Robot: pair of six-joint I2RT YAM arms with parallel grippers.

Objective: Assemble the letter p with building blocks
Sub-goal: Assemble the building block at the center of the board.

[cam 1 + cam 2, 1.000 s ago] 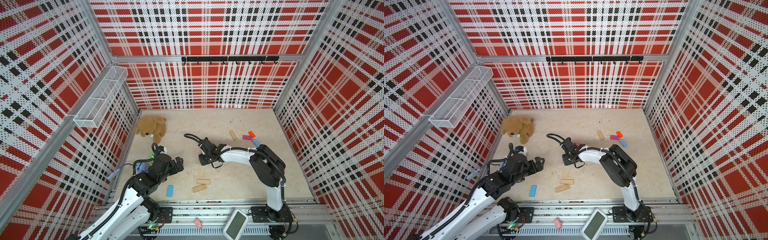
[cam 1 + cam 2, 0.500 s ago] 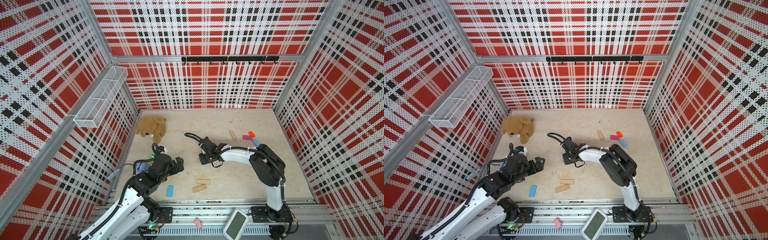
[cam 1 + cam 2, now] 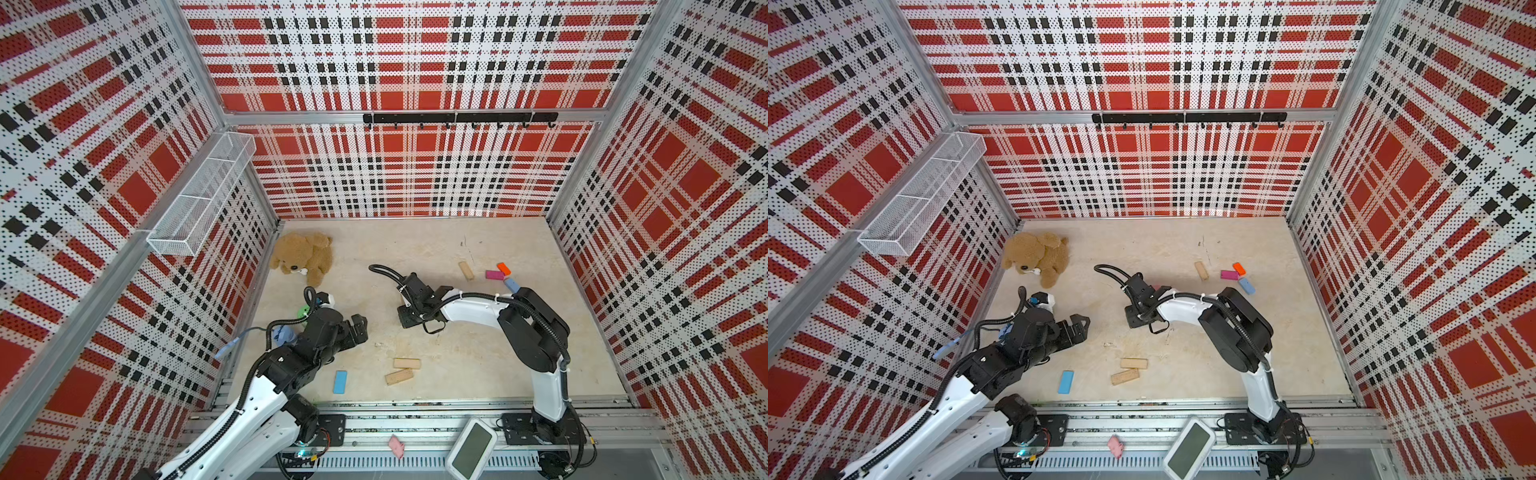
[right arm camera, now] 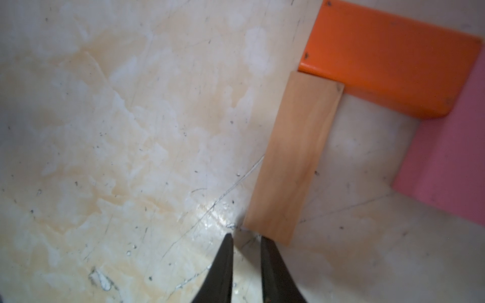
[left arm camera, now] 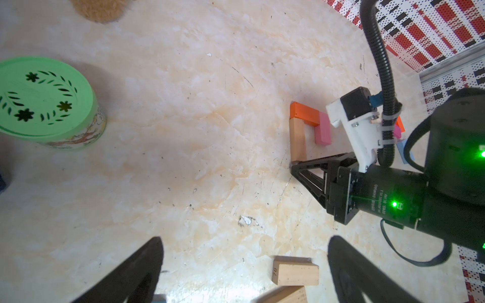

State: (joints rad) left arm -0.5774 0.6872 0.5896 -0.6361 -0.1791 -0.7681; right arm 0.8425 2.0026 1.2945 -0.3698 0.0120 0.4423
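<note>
Right tool (image 4: 246,240) narrowly parted, empty, tips just beside tan block (image 4: 294,157); left tool (image 5: 244,262) wide, empty.

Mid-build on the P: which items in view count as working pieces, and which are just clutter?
Job pieces:
orange block, tan block and pink block placed together
two loose tan blocks
blue block
far cluster of blocks

Clutter:
teddy bear
green tin
wire basket
</note>
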